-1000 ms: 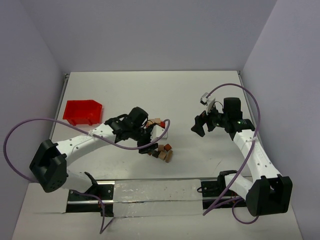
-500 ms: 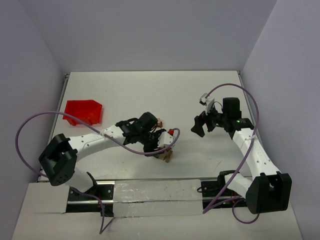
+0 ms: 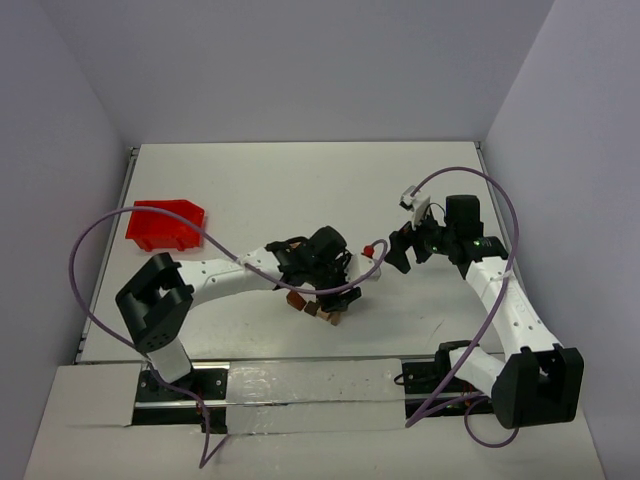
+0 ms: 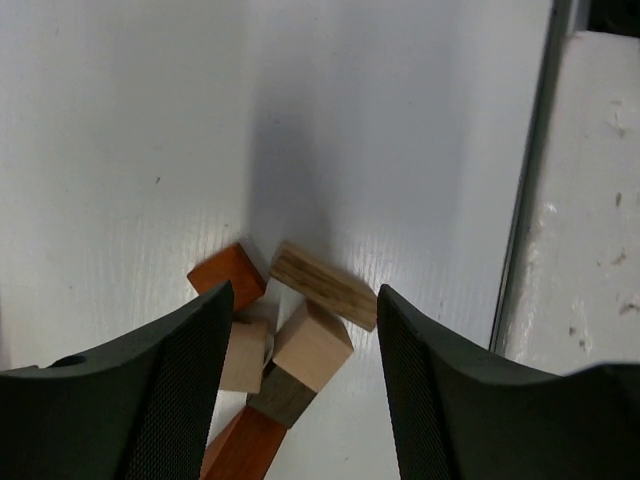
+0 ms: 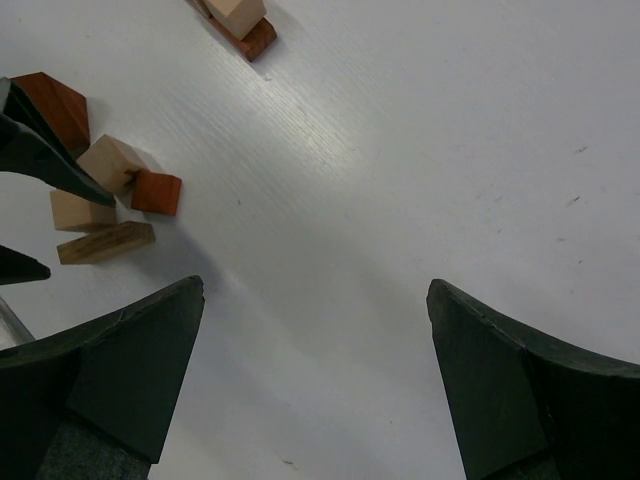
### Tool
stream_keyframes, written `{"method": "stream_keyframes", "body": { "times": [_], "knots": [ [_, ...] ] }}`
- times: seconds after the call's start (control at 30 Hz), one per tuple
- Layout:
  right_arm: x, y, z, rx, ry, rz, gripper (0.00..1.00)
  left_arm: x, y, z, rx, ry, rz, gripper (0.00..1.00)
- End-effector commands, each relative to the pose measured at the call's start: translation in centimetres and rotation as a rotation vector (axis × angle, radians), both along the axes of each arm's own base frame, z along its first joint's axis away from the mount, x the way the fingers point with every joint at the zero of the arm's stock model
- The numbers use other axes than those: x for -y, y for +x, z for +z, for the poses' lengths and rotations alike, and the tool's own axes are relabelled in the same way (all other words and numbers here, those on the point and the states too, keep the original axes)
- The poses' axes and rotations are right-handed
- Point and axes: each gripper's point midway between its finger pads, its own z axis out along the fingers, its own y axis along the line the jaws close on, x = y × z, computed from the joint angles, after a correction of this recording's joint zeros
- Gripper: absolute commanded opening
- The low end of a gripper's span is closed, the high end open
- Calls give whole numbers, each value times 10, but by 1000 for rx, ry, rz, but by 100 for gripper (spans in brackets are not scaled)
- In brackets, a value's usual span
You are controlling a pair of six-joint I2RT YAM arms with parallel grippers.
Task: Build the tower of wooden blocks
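Red plastic is showing at the far left, where the bin (image 3: 165, 225) is sitting well apart from the work. Toward the middle, the left arm is reaching across the tabletop (image 3: 300, 190). The left hand (image 4: 305, 300) is hanging right over the loose wood blocks (image 3: 315, 305), its fingers (image 4: 150, 390) spread wide and gripping nothing.

In the left wrist view the heap is lying straight between those fingers. An orange-red block (image 4: 228, 275) is sitting at the left, a tan bar (image 4: 322, 285) beside it, and a pale cube (image 4: 312, 345) just below the bar, next to a dark block (image 4: 282, 395). The tan bar is the telling piece. Its long axis is running slantwise, from upper left down to lower right, so it is lying neither along nor squarely across the line between the fingers. Judging from this, the wrist is needing a turn before the fingers can pinch the bar across its narrow sides.

Further right, the right hand (image 5: 315, 290) is hovering empty above bare tabletop, its fingers likewise wide apart. The heap is lying off to its left, making it the farther of the two hands from the loose pieces. At the top edge of its view a light cube (image 5: 238, 15) is sitting on a reddish-brown bar (image 5: 258, 42), apart from the heap. This is seemingly the start of the wood block tower (image 5: 245, 28).
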Motion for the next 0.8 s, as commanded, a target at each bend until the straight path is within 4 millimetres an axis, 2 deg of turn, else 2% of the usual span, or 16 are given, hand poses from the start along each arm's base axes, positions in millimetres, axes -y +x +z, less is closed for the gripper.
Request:
{"method": "stream_keyframes", "body": {
  "times": [0.0, 0.23, 0.57, 0.77],
  "knots": [
    [7, 6, 12, 73, -8, -40, 100, 24, 11, 5, -26, -12, 138, 62],
    [13, 7, 26, 140, -6, -72, 100, 23, 1, -23, -88, 85, 154, 57],
    [19, 7, 41, 221, -3, -104, 100, 11, -11, -49, -135, 174, 155, 47],
    [20, 8, 43, 231, 3, -106, 100, 4, -14, -51, -140, 192, 154, 44]
  ]
}}
